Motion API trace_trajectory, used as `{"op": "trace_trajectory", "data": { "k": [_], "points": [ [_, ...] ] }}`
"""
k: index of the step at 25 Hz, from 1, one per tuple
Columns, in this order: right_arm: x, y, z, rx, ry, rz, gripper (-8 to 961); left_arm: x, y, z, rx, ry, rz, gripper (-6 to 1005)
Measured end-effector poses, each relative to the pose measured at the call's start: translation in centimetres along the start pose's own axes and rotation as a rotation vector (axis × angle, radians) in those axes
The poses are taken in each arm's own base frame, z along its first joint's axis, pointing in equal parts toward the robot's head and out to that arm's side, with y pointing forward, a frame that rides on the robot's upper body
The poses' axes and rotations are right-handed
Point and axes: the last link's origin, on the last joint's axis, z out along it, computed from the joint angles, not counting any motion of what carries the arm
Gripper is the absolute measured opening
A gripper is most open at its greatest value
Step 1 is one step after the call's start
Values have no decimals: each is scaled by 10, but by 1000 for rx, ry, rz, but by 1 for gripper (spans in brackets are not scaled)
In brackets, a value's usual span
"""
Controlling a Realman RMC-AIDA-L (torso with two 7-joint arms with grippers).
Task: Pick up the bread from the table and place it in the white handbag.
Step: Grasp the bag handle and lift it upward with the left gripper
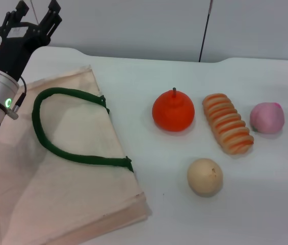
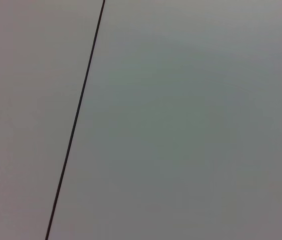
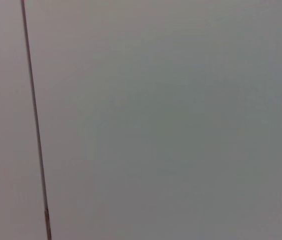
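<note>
The bread [image 1: 228,123] lies on the table [image 1: 266,194], flanked by an orange fruit [image 1: 173,111] and a pink ball [image 1: 267,117], with a beige ball [image 1: 205,176] in front. The white handbag [image 1: 67,184] lies flat, well apart. The left gripper [image 1: 38,10] hovers above its far corner, fingers spread wide.

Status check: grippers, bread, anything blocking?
Left gripper open, raised past the white handbag. Right gripper barely visible. Bread untouched on table, between orange fruit and pink ball.
</note>
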Motion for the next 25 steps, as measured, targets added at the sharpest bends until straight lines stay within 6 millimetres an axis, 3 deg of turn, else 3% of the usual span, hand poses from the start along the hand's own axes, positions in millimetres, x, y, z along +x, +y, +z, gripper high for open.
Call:
{"op": "trace_trajectory", "data": {
  "k": [15,21,25],
  "points": [
    [0,0,0,3,-1,1,880,-1,-2,2,8,-13,-54,864],
    [2,-4,-3,10,7,-5,879,2,-21,26,-46,-204,-194,863],
    [2,-4,-4,11,8,-5,879,16,-32,28,-151,-354,-162,863]
  ]
}}
